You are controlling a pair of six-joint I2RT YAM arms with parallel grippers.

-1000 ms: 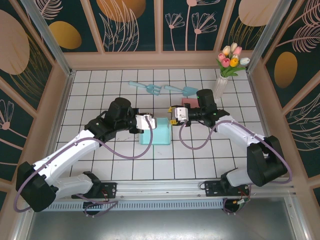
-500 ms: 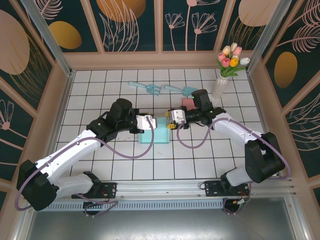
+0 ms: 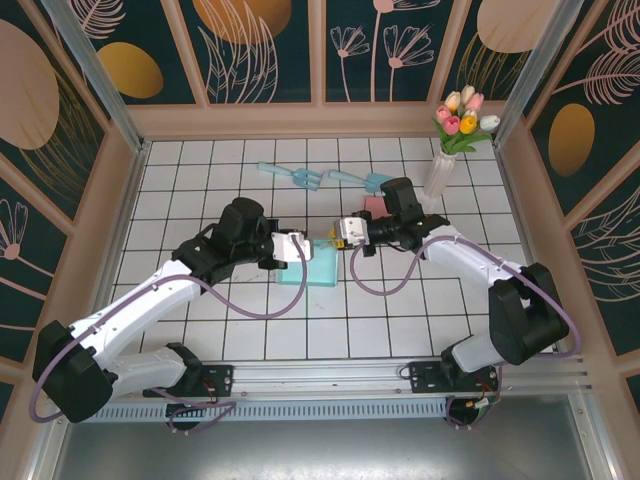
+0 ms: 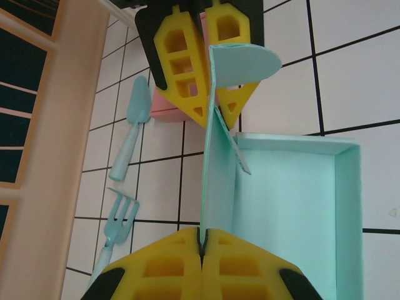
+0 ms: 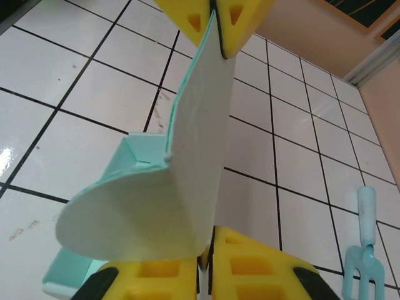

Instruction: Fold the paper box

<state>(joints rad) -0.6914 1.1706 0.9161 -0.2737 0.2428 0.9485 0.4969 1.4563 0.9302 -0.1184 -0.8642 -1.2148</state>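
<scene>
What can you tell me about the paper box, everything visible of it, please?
The paper box is pale mint card, a shallow rectangular tray lying open on the white tiled table. One long flap stands upright, ending in a rounded tab. The left fingers pinch one end, the right fingers the other.

paper box [image 3: 322,270] central | rake [image 3: 300,179], trowel [image 3: 368,181] behind | vase [image 3: 438,175] seemingly just right of trowel

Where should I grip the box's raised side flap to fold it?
Its thin upright edge, at the ends, a jaw on each flat face. The flap stands on edge above the box, so come along its length, as the left gripper and right gripper do.
</scene>
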